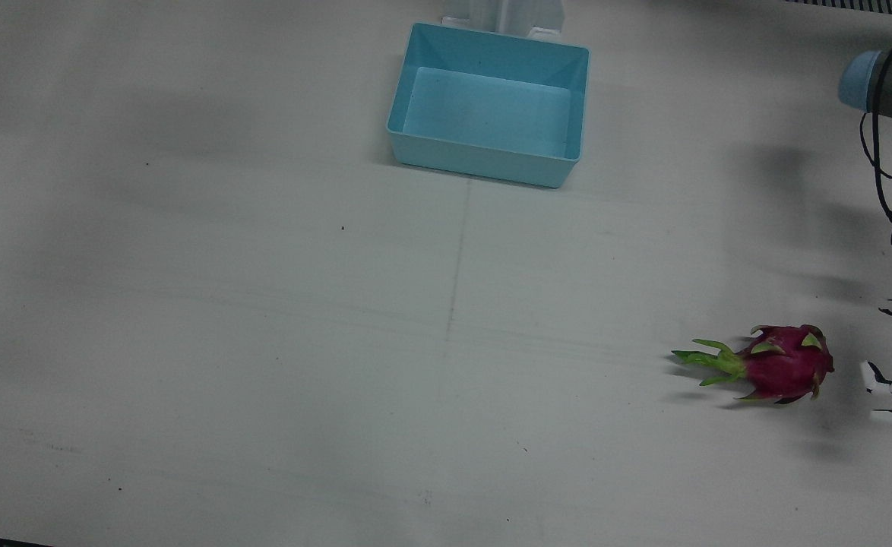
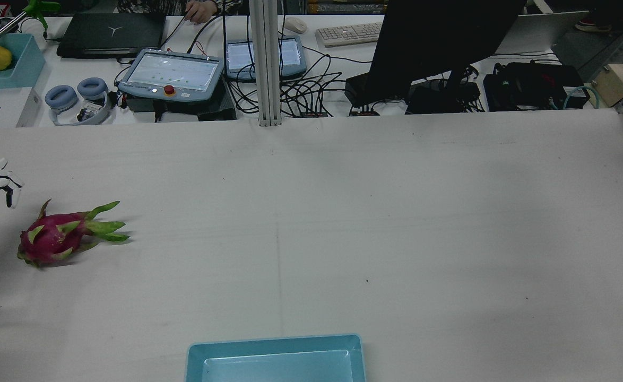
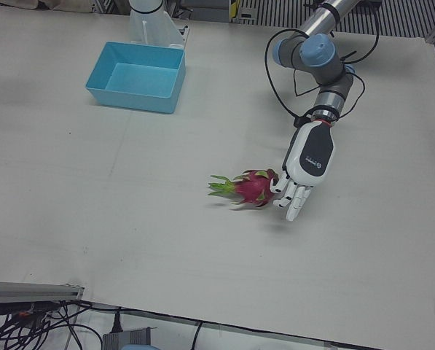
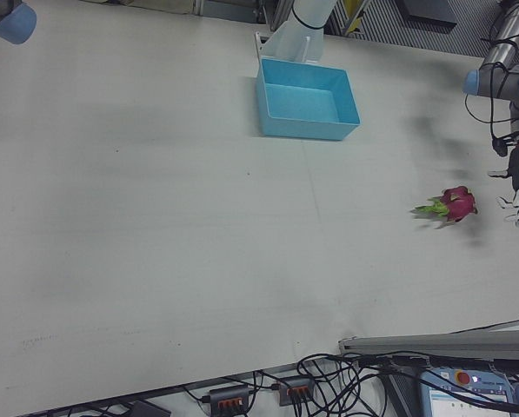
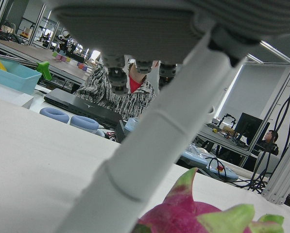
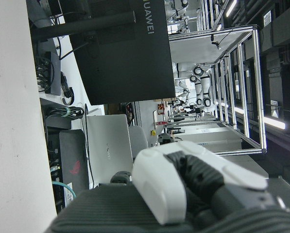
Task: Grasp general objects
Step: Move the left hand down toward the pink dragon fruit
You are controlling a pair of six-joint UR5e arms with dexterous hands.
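left-front view: left hand (image 3: pixel 299 186), white with black joints, palm plate facing outward, fingers apart and pointing down, holding nothing; it hangs just beside the stem-opposite end of the dragon fruit (image 3: pixel 252 187), and whether the nearest fingers touch the fruit cannot be told; dragon fruit, magenta body with green scales, lying on its side on the white worktop (image 3: pixel 130 219), green tips pointing away from the hand; blue bin (image 3: pixel 137 77), rectangular, nothing in it, near the far edge of the worktop by an arm pedestal, well apart from the fruit; front view: fruit at the right part of the picture, hand only partly in frame at the right edge; rear view: fruit at far left, fingertips of the left hand just showing at the left edge; right hand (image 6: pixel 183 194), seen only in its own camera, white finger segment and dark body close to the lens; whether it is open or closed cannot be told; beyond it a dark monitor (image 6: pixel 120 53) and a laptop (image 6: pixel 108 145) on a desk
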